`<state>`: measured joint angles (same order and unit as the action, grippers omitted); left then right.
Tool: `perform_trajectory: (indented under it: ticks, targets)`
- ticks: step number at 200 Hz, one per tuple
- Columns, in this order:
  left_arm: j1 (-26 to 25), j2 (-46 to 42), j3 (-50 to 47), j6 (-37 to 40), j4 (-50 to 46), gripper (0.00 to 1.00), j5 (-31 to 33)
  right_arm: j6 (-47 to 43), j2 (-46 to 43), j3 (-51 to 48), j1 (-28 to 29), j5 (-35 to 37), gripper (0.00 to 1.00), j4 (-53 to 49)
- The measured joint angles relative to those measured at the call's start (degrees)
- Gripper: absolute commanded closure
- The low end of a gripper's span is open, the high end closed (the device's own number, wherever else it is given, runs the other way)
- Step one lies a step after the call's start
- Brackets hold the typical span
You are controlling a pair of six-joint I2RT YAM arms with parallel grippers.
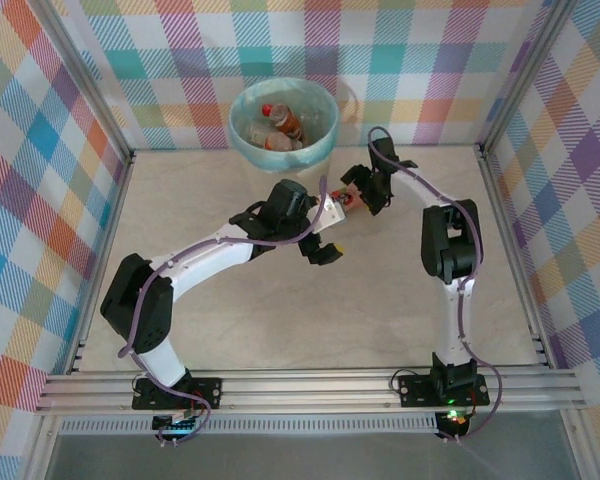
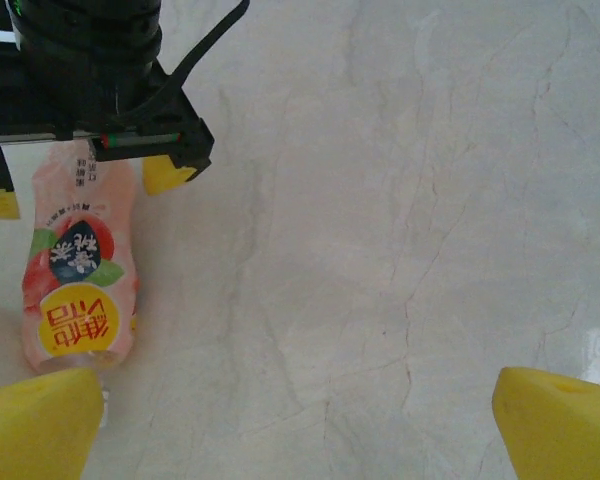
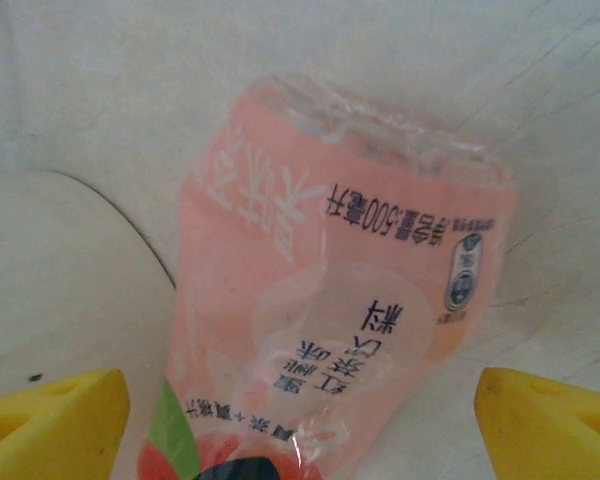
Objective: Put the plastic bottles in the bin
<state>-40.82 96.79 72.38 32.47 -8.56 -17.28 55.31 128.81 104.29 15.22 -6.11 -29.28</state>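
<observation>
A pink bottle (image 1: 343, 202) lies on the pale table behind the middle. In the right wrist view the pink bottle (image 3: 340, 320) sits between the yellow fingertips (image 3: 50, 415) of my open right gripper (image 3: 300, 420), which straddles it with small gaps on both sides. From the left wrist view the pink bottle (image 2: 80, 270) lies at the left, with the right gripper (image 2: 80, 190) over its far end. My left gripper (image 2: 300, 430) is wide open over bare table just to the front left of the bottle. The bin (image 1: 242, 140) stands at the back with several bottles (image 1: 280, 125) inside.
Plaid walls and aluminium rails (image 1: 310, 385) enclose the table (image 1: 280, 320). Both arms bend in toward the middle, their grippers (image 1: 325, 235) (image 1: 360, 195) close together a short way in front of the bin.
</observation>
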Motion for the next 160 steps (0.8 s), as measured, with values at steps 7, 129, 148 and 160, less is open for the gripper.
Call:
perform_trajectory:
  ticks: [7, 129, 148, 160]
  targets:
    - [0.0, -0.02, -0.59, 0.02, -0.02, 0.0, 0.44, 0.15, 0.79, 0.74, 0.2, -0.07, 0.11, -0.44]
    - [-0.02, -5.18, -5.97, -0.11, 2.99, 0.0, 5.79, 3.17, 3.63, 1.51, -0.28, -2.75, 0.36, -1.7]
    - [-0.02, -7.34, -6.1, -0.24, 3.02, 0.0, 6.38, 2.49, 1.66, -1.14, -0.57, -2.21, 0.37, -1.57]
    - [-0.02, -8.98, -6.1, -0.44, 3.37, 0.0, 6.49, 1.73, -0.15, -2.84, -0.72, -1.62, 0.38, -1.86]
